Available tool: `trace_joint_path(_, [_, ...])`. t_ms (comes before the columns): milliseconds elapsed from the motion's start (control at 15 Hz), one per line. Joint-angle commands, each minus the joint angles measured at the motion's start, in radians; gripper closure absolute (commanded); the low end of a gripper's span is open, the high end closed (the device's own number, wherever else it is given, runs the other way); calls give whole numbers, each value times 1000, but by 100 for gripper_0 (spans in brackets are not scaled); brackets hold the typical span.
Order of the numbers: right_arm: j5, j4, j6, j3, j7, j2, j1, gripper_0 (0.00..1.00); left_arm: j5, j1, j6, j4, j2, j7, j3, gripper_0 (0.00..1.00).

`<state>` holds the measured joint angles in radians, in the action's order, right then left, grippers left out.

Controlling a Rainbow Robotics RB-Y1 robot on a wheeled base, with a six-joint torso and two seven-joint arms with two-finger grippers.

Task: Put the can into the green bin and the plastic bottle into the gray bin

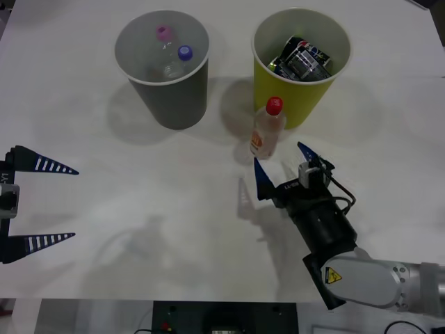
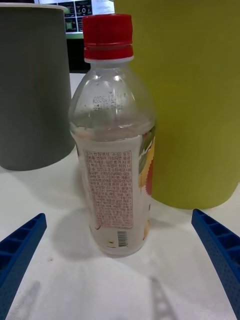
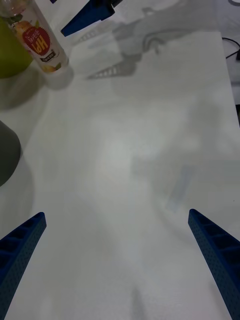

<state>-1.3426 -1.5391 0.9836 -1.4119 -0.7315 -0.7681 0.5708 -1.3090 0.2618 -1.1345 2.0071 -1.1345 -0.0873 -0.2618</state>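
Observation:
The plastic bottle point(image 1: 268, 129) point(image 2: 112, 150) point(image 3: 42, 42), clear with a red cap and red-and-yellow label, stands upright on the white table against the front of the green bin point(image 1: 292, 97) point(image 2: 200, 100). Dark cans point(image 1: 303, 60) lie inside that bin. The gray bin point(image 1: 177, 104) point(image 2: 32, 90) stands to its left. My right gripper point(image 1: 279, 156) point(image 2: 117, 217) is open just short of the bottle, its blue fingers spread either side and touching nothing. My left gripper point(image 1: 73, 203) point(image 3: 116, 215) hangs open at the table's left edge over bare table.
A pink-capped bottle point(image 1: 163, 35) and a blue-capped bottle point(image 1: 181, 59) lie inside the gray bin. Bare white table point(image 1: 160, 209) stretches between the two arms and in front of the bins. The bins stand about a hand's width apart.

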Motion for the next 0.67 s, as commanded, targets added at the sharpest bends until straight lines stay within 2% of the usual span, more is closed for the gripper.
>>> trace_joint_path(67, [2,39,0,13,-2,33,9,0,0,0,0,0,0,0,0,2])
trace_joint_path(667, [37,201,-3,53,-5,161,66,0,0,0,0,0,0,0,0,2])
